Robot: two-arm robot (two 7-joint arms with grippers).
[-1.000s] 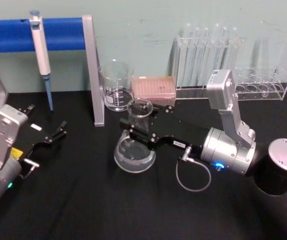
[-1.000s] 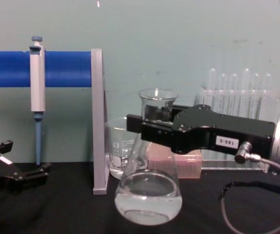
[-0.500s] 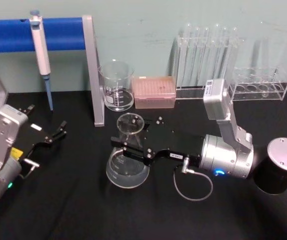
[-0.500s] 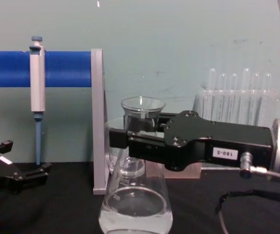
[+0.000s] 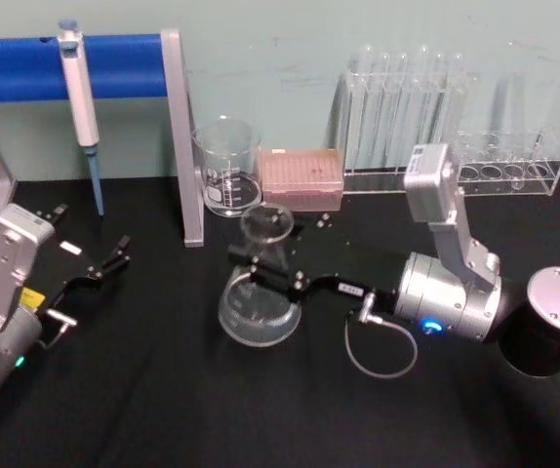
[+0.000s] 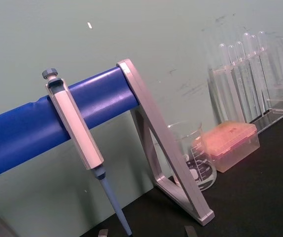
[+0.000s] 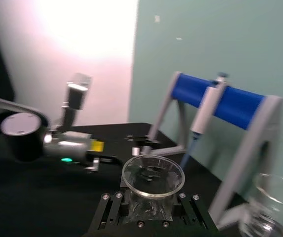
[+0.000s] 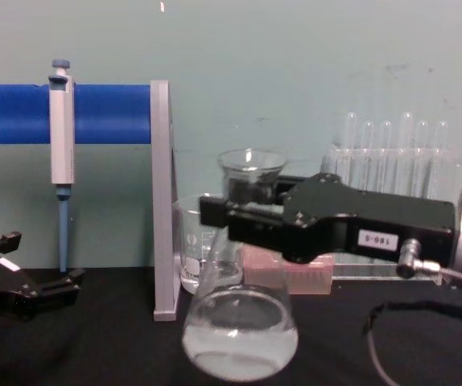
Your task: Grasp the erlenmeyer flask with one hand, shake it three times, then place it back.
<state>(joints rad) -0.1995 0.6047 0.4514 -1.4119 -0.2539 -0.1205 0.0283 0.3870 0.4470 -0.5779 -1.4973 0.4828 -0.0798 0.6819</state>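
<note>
right gripper (image 5: pixel 263 265) jaws pinch the flask (image 5: pixel 258 304) at its neck; thin, slick glass, liquid-weighted base, so the neck suits. left gripper (image 5: pixel 112 259) idles well left of flask.

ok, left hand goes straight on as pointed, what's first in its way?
From the left hand, probably the stand's grey end frame, near its foot; the pipette tip hangs close beside that line, depth unclear.

This is a laboratory bench. A pipette (image 5: pixel 77 93) hangs from a blue bar (image 5: pixel 17 66) on a grey stand (image 5: pixel 184 146). A graduated glass beaker (image 5: pixel 227 168) and a pink pipette-tip box (image 5: pixel 301 178) stand by the pale green wall (image 5: pixel 280 39). Long test tubes (image 5: pixel 397 107) fill a clear rack (image 5: pixel 543 180). An erlenmeyer flask (image 5: pixel 259 292) holds clear liquid above the black tabletop (image 5: pixel 163 400).
</note>
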